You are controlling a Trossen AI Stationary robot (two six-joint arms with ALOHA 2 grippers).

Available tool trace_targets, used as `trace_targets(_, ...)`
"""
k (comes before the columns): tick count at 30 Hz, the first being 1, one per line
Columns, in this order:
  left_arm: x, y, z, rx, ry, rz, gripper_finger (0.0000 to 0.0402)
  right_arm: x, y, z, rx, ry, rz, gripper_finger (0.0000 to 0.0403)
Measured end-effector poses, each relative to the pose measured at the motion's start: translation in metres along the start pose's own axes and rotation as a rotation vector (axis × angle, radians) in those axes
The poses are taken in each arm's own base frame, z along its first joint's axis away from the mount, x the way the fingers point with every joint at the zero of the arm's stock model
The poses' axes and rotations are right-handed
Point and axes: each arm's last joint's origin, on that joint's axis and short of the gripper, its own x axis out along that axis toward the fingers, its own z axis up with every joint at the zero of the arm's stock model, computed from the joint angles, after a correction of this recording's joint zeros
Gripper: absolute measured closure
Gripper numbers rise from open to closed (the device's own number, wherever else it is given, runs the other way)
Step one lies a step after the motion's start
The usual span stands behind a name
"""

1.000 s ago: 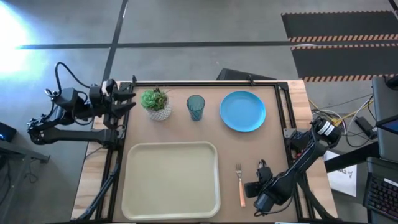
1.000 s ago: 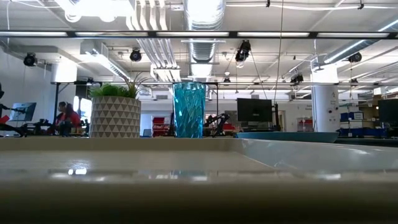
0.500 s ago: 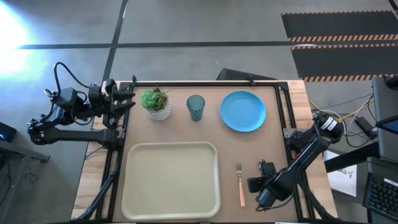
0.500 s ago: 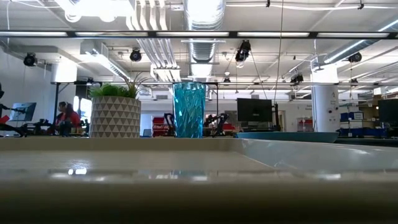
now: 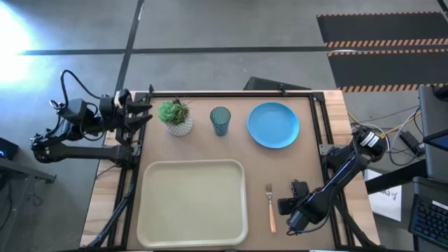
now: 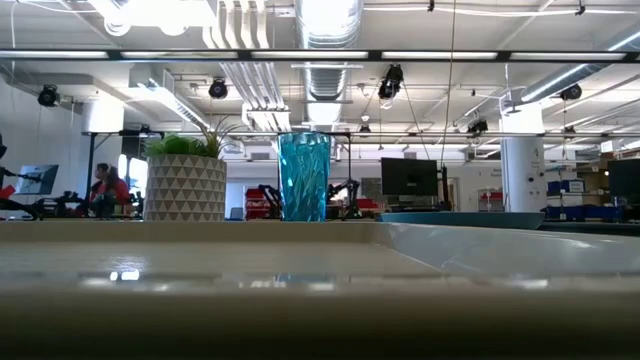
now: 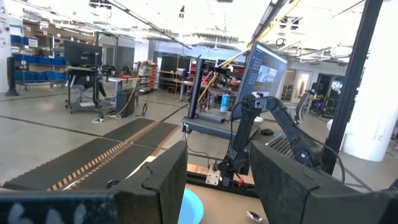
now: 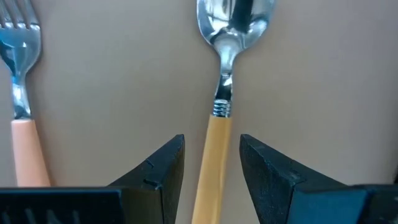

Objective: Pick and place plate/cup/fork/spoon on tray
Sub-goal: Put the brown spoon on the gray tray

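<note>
The sky-blue plate [image 5: 273,124] and the teal cup [image 5: 220,120] stand at the table's far side. The cream tray [image 5: 143,168] lies at the near left, with nothing on it. The fork [image 5: 271,207] lies on the table to the tray's right, its prongs toward the far edge. The spoon [image 8: 217,124] lies beside it, and my right gripper hides it in the high view. My right gripper [image 8: 212,168] is open and low over the spoon, one finger on either side of the handle, with a small gap on each side. My left gripper [image 5: 147,112] is open at the far left edge.
A white pot with a green plant [image 5: 176,115] stands left of the cup. The fork [image 8: 22,112] lies close to my right gripper's finger. A black frame runs along the table's left and right sides [image 5: 323,126].
My right gripper has shifted a little toward the table's far side, staying over the spoon. Nothing on the table has moved.
</note>
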Motion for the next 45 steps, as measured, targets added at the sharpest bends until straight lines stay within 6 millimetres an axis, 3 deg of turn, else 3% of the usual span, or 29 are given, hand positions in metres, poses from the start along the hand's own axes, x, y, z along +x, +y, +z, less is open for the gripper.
trace_targets(7, 0.000, -0.001, 0.000, -0.024, 0.004, -0.026, 0.0244, 0.018, -0.005, 0.005, -0.001, 0.004, 0.004, 0.0257)
trace_targets(22, 0.000, -0.001, 0.000, -0.024, 0.004, -0.027, 0.0244, 0.027, -0.007, 0.009, 0.005, 0.002, 0.033, 0.0260)
trace_targets(26, 0.000, -0.001, 0.000, -0.024, 0.004, -0.027, 0.0244, 0.028, -0.007, 0.009, -0.002, 0.003, 0.034, 0.0284)
trace_targets(32, 0.000, -0.001, 0.000, -0.024, 0.003, -0.027, 0.0244, 0.029, -0.006, 0.009, -0.025, 0.000, 0.050, 0.0371)
trace_targets(40, 0.000, -0.001, 0.000, -0.024, 0.003, -0.026, 0.0244, 0.026, -0.004, 0.008, -0.053, -0.012, 0.058, 0.0373)
trace_targets(45, 0.000, -0.001, 0.000, -0.024, 0.004, -0.026, 0.0244, 0.004, 0.001, 0.007, -0.059, -0.080, 0.081, 0.0373)
